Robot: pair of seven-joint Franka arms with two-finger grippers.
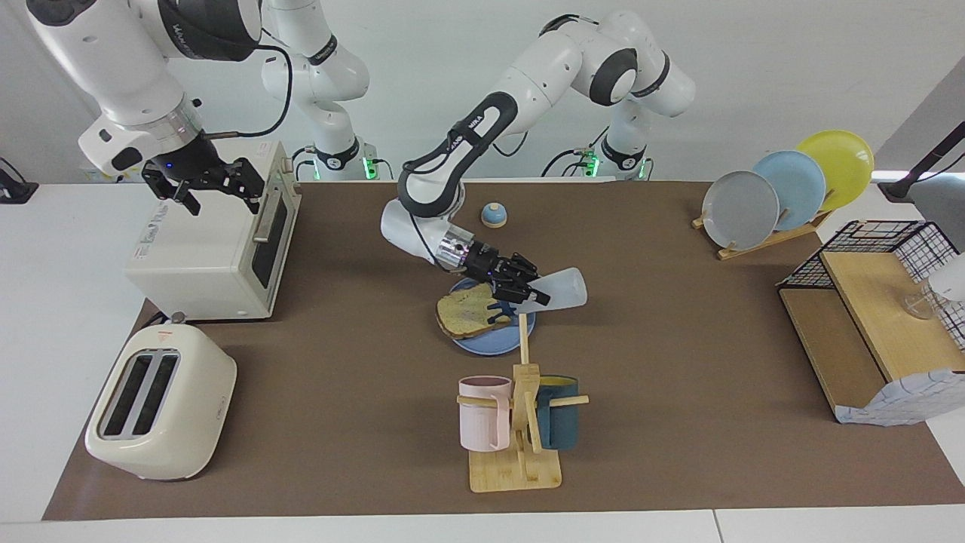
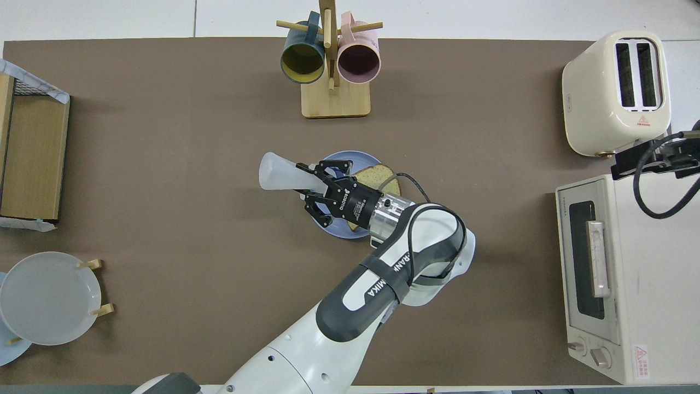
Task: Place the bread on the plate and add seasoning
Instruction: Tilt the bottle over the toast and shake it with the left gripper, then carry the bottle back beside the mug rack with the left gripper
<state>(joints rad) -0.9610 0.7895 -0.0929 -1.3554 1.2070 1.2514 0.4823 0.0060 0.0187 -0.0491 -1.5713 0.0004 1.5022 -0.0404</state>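
Brown table mat (image 1: 678,362), white walls, toaster (image 1: 160,413)

The facing view looks from high up across the brown table mat (image 1: 678,339) toward the two white robot arms, whose bases stand at its top edge; it takes in the whole table from some way off. The overhead view looks steeply down from above the robots' own end, nearer in, so the table fills it and an arm enters from the bottom. The two are half a turn apart. Both share the cream two-slot toaster (image 1: 160,413) (image 2: 618,92), the cream toaster oven (image 1: 215,249) (image 2: 623,279), the wooden mug stand (image 1: 520,445) (image 2: 333,82) and the round medium-blue plate (image 1: 494,343) (image 2: 333,229) at mid-table.
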